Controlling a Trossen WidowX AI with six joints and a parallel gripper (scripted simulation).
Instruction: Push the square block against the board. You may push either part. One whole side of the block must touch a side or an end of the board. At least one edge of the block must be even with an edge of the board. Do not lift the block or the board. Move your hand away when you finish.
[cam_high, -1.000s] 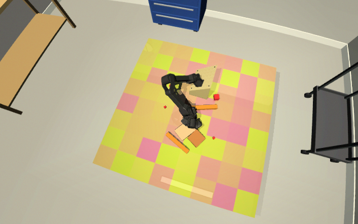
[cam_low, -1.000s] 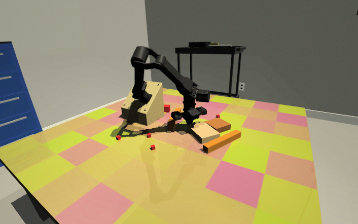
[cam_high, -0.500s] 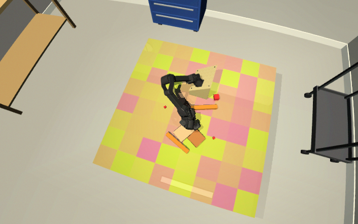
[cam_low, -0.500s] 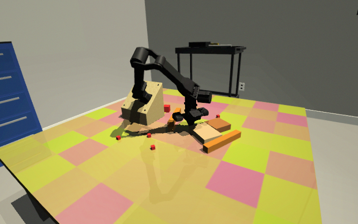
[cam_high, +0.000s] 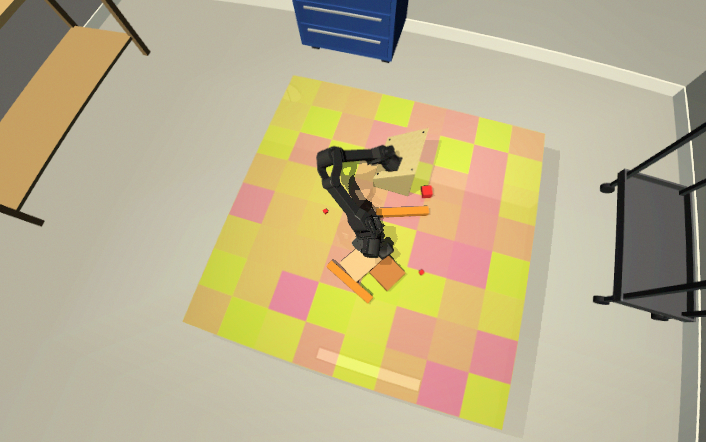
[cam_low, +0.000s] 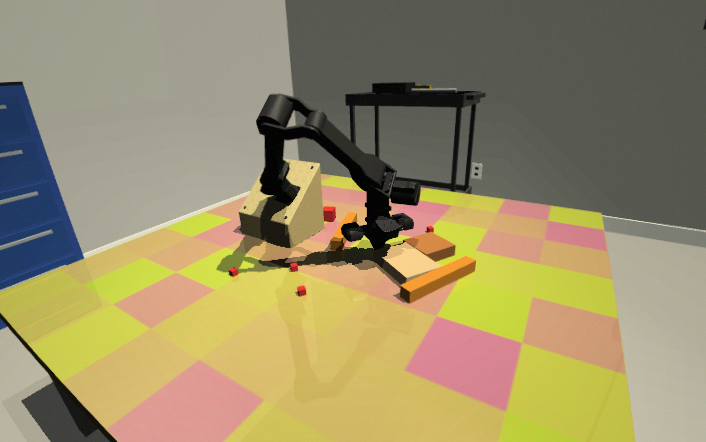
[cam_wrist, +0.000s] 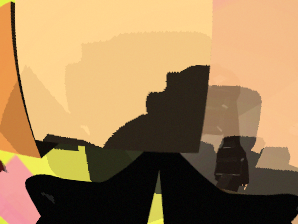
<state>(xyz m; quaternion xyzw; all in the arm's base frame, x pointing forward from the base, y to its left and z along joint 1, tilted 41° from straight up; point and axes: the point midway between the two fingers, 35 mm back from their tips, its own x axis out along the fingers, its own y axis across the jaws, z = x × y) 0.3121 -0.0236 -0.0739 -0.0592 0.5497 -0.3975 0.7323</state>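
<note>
The light tan board (cam_high: 358, 266) (cam_low: 411, 262) (cam_wrist: 115, 22) lies flat. The orange-brown square block (cam_high: 387, 273) (cam_low: 431, 244) (cam_wrist: 6, 65) lies flat beside it, one side facing a board side. A thin dark line runs between them in the wrist view; whether they touch is unclear. In the top view, the board's lower corner extends past the block's left corner. My gripper (cam_high: 374, 254) (cam_low: 380, 246) (cam_wrist: 161, 145) is shut and empty, pointing down at the board's arm-side edge. Contact is unclear. The arm hides the board's upper end in the top view.
An orange bar (cam_high: 350, 281) (cam_low: 438, 279) lies close beside the board's outer side. Another orange bar (cam_high: 403, 211) lies near the arm. A beige wedge (cam_high: 409, 150) (cam_low: 307, 208) and a red cube (cam_high: 426, 191) (cam_low: 329, 213) stand behind. A small red cube (cam_high: 421, 272) lies right of the block.
</note>
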